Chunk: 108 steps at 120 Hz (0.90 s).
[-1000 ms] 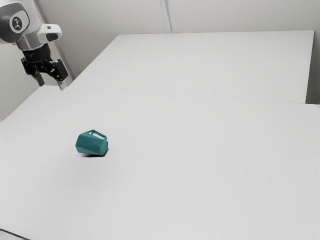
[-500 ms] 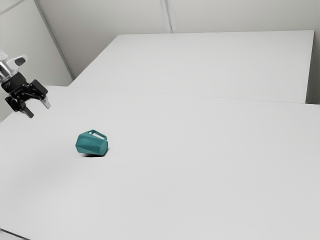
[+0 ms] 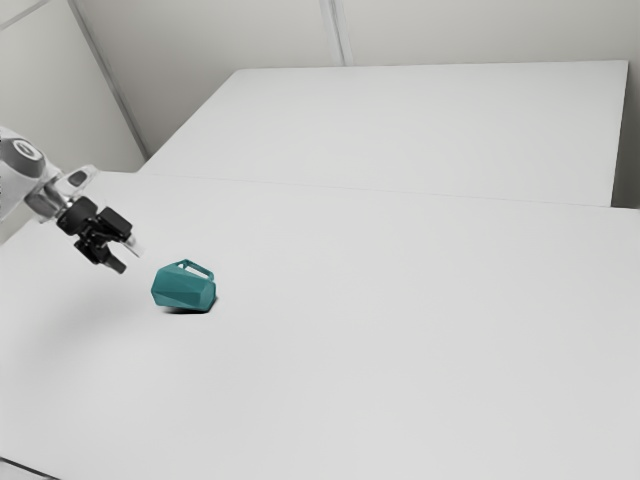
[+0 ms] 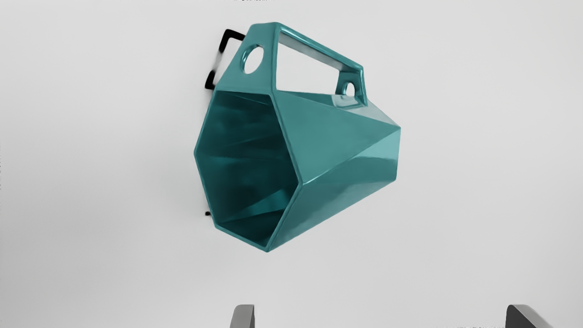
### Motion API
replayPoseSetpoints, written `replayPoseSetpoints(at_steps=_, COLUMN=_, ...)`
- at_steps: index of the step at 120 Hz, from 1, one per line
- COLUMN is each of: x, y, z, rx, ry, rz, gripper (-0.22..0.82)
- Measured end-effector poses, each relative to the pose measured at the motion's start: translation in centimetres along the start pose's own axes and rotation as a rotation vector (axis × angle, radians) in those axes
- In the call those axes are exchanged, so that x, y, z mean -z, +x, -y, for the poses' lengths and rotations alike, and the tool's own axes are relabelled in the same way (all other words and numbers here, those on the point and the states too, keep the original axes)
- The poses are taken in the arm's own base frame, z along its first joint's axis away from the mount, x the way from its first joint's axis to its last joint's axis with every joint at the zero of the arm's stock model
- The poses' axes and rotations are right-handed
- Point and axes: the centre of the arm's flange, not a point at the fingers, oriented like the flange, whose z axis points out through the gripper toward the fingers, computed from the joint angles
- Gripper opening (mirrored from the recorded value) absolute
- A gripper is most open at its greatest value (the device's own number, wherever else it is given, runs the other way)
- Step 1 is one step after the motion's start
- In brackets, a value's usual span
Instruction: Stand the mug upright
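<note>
The black gripper (image 3: 130,260) hangs above the white table toward the exterior view's left, its two fingers apart. Close to it, on the exterior view's right of it, a teal faceted mug (image 3: 184,288) lies on its side with its handle raised. From the hand, the mug (image 4: 337,150) shows its open mouth, hollow inside and angular handle. Wide apart stand the fingertips of the gripper (image 4: 380,316), with nothing between them, and the mug is beyond them, untouched.
A white table (image 3: 400,340) extends under the mug, with a second white surface (image 3: 420,130) behind it. Pale walls (image 3: 230,30) rise at the back. A thin dark line (image 3: 30,469) crosses the exterior view's lower left corner.
My gripper first swung toward the exterior view's left and down, then came back rightward and lower, closer to the mug. The mug has not moved.
</note>
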Motion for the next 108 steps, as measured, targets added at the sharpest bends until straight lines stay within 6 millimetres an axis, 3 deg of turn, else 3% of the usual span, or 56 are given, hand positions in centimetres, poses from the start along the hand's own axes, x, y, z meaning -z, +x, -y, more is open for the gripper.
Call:
replayPoseSetpoints(at_steps=19, x=-2.2, y=1.1, z=2.0, rx=-0.101, ry=-0.001, rz=0.000, gripper=0.60)
replayPoseSetpoints(at_steps=59, x=-4.2, y=3.0, z=4.2, rx=-0.278, ry=-0.034, rz=-0.053, gripper=0.60)
replayPoseSetpoints(at_steps=84, x=-5.4, y=3.1, z=5.0, rx=-0.328, ry=-0.102, rz=-0.121, gripper=0.60)
replayPoseSetpoints(at_steps=108, x=-7.1, y=1.9, z=5.4, rx=-0.342, ry=-0.173, rz=-0.155, gripper=0.60)
